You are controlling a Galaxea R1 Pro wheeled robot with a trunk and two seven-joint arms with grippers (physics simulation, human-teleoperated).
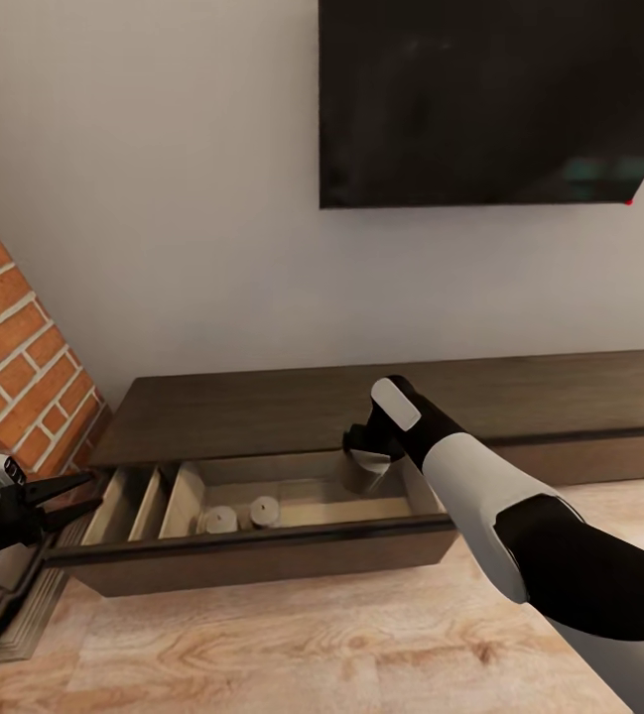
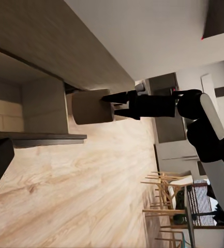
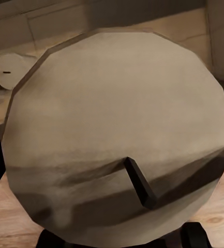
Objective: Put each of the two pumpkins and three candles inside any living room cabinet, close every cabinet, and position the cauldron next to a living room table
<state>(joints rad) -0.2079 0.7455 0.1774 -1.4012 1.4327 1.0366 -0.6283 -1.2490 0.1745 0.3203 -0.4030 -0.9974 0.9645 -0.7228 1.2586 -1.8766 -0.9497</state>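
Note:
The dark-brown cabinet (image 1: 292,402) runs along the wall with its wide drawer (image 1: 262,555) pulled open. Two tan candles (image 1: 220,519) (image 1: 265,512) stand inside the drawer, left of its middle. My right gripper (image 1: 363,454) is shut on a third candle (image 1: 366,476) and holds it upright over the drawer's right end. In the left wrist view that candle (image 2: 92,107) hangs from the black fingers (image 2: 123,97) just in front of the cabinet. Its top and wick (image 3: 117,134) sit close to the right wrist camera, and another candle (image 3: 7,72) lies beyond. My left gripper (image 1: 68,499) is open beside the drawer's left end.
A red brick fireplace (image 1: 14,347) rises at the left, close to my left arm. A black TV (image 1: 500,99) hangs on the wall above the cabinet. Light wooden floor (image 1: 292,645) lies in front. Dining chairs (image 2: 166,194) show far behind in the left wrist view.

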